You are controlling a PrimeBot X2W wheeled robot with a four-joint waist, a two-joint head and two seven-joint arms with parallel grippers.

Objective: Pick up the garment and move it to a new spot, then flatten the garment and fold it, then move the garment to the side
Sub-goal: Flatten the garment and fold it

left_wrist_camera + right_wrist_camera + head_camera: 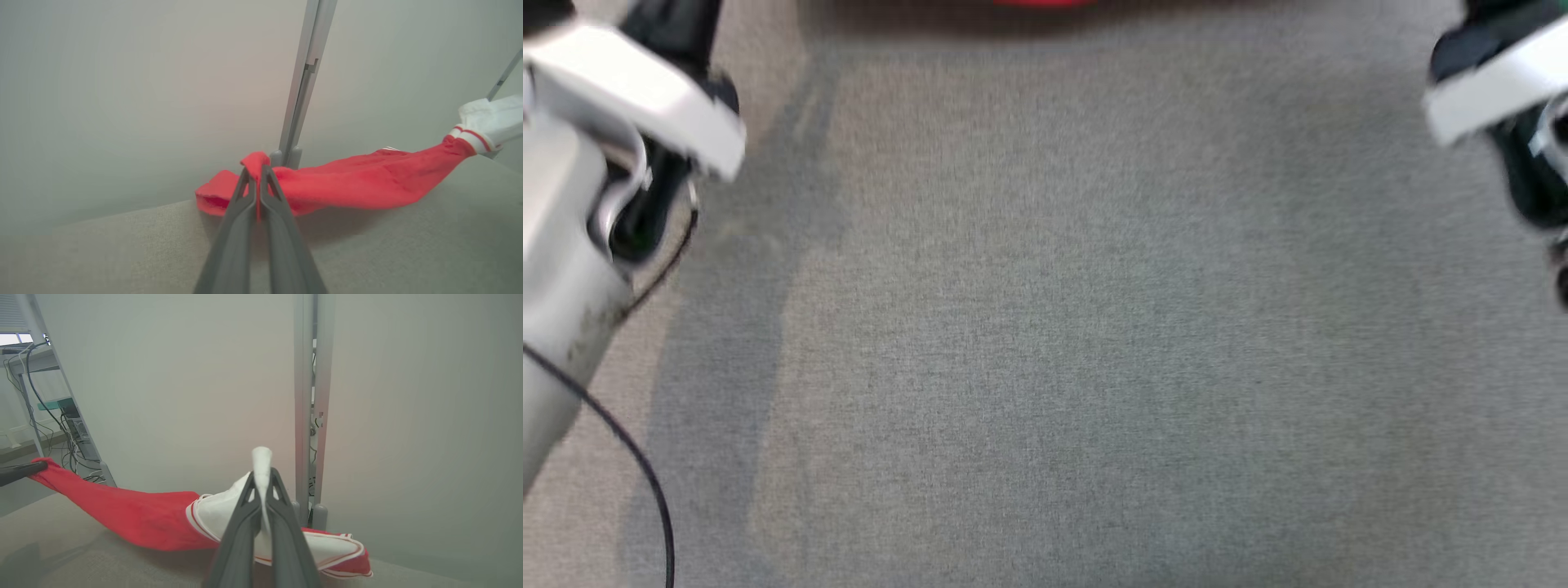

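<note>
The garment [359, 183] is red with white, red-striped trim, stretched in a sagging band just above the grey table's far edge. My left gripper [256, 171] is shut on a pinch of its red cloth. My right gripper [261, 475] is shut on a fold of its white part [220, 514]. In the right wrist view the red band [135, 518] runs left to the other gripper's dark finger [16, 473]. In the head view a red sliver of the garment [1045, 2] shows at the top edge, between my left wrist [629, 122] and right wrist [1503, 90].
Grey cloth covers the table [1045, 327]. Pale partition panels joined by a grey post [302, 81] stand right behind the far edge. A rack with cables [61, 416] stands beyond the left end. A black cable [637, 465] hangs from my left arm.
</note>
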